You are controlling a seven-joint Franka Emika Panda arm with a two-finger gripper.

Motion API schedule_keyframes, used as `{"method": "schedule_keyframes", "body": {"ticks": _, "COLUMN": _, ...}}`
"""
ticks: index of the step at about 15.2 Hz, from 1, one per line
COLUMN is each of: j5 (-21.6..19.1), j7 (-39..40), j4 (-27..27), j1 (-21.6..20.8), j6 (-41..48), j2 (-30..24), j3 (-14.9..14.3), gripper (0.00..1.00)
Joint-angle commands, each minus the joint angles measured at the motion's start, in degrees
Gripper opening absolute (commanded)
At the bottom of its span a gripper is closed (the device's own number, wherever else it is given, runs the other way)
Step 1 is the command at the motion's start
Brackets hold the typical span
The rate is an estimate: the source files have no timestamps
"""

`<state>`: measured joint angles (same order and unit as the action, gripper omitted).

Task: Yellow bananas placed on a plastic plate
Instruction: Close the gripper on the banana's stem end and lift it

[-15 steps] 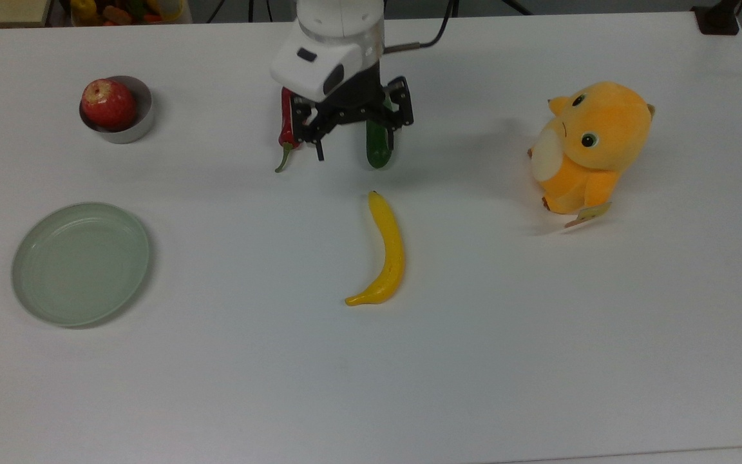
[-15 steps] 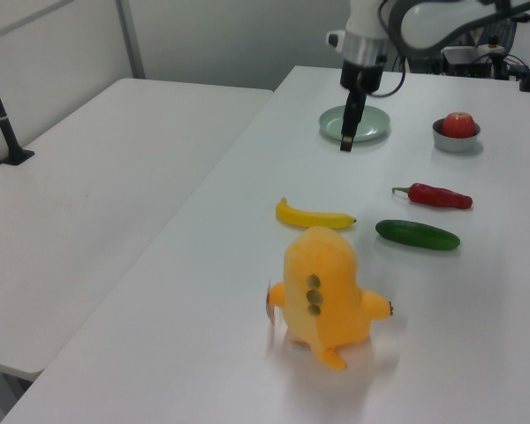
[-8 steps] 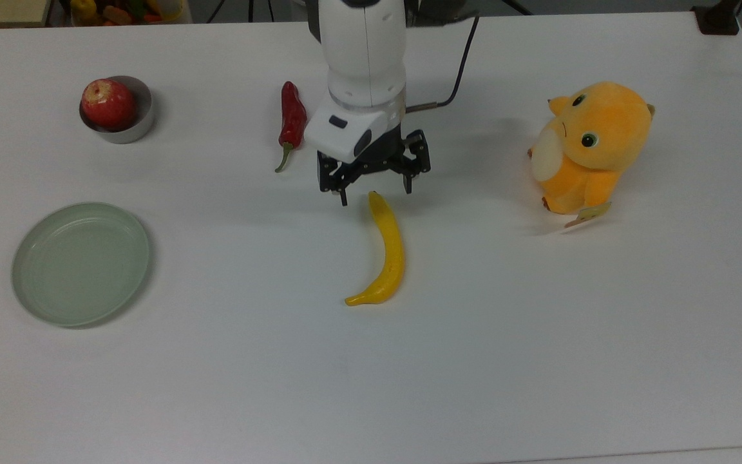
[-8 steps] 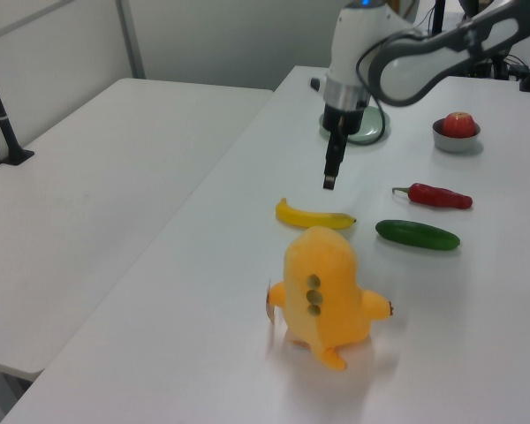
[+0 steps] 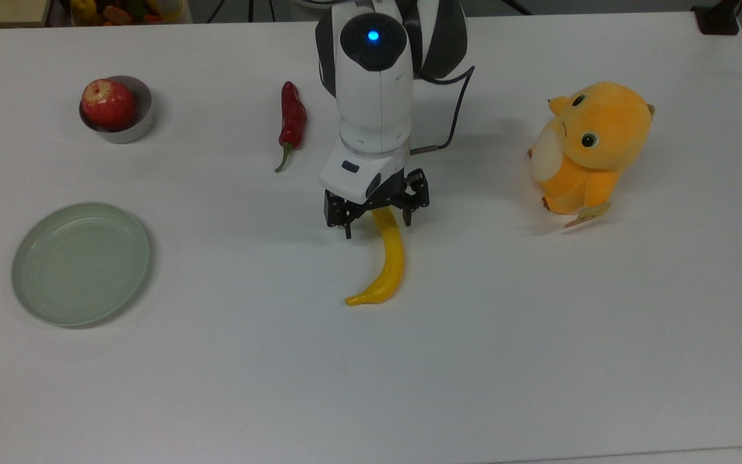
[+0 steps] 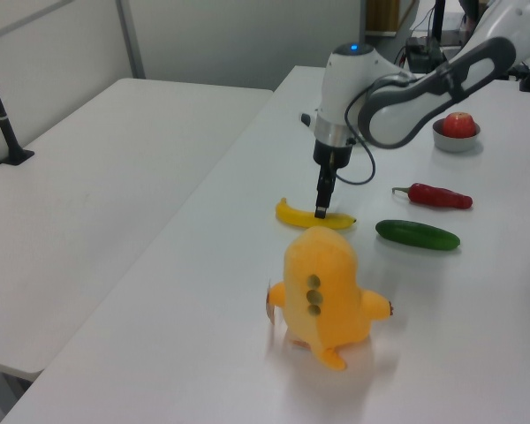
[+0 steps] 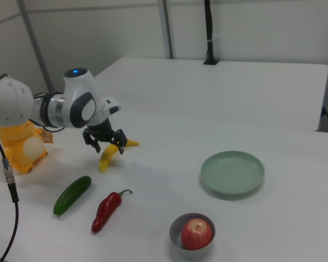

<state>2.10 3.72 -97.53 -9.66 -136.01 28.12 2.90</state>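
The black two-finger gripper hangs with its fingers spread apart, straddling the upper end of the curved bright yellow banana lying on the white table. The round pale grey-green plastic plate sits empty, well apart toward the top view's left of the gripper.

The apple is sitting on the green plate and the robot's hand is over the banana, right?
Not quite. The apple is sitting in the small steel bowl, not on the green plate, as the top view shows. The robot's hand is over the banana, open.
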Motion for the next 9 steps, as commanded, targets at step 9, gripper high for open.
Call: {"method": "schedule_keyframes", "body": {"ticks": 9, "j5": 1.2, "j7": -0.2, "j4": 0.3, "j1": -1.5, "j6": -2.9, "j2": 2.3, "j3": -0.5, "gripper": 0.61}}
